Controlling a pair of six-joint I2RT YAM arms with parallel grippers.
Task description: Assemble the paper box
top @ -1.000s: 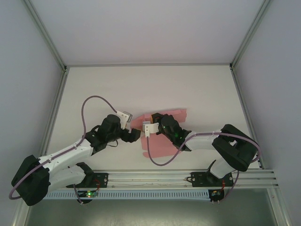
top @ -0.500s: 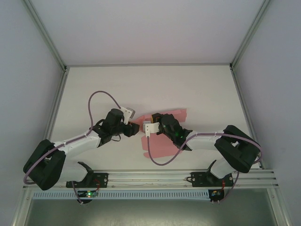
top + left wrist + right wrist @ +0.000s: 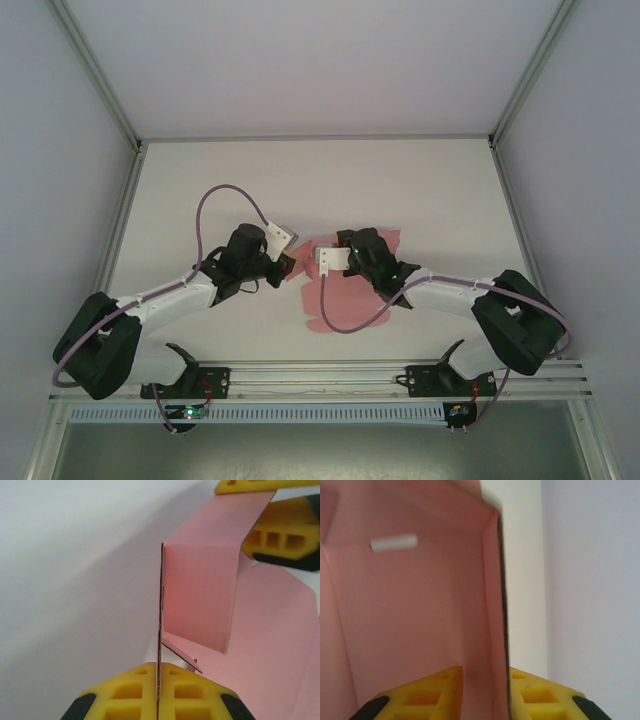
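The paper box is a pink creased card sheet lying mid-table, its far-left part folded up between the two grippers. My left gripper is shut on an upright flap, seen edge-on between its yellow fingers. Beyond that flap a pink panel stands bent at a right angle. The right gripper's yellow fingers are opening at that panel's far end. My right gripper is opening around a folded pink wall that runs up between its fingers. A small white slot shows in the card.
The white table is walled by grey panels with metal frame rails at left and right. Purple cables loop over both arms. The mounting rail runs along the near edge.
The left arm has swung its elbow back and its gripper has shifted slightly up and right. The right gripper has moved up and right, and the sheet's raised part moved with it.
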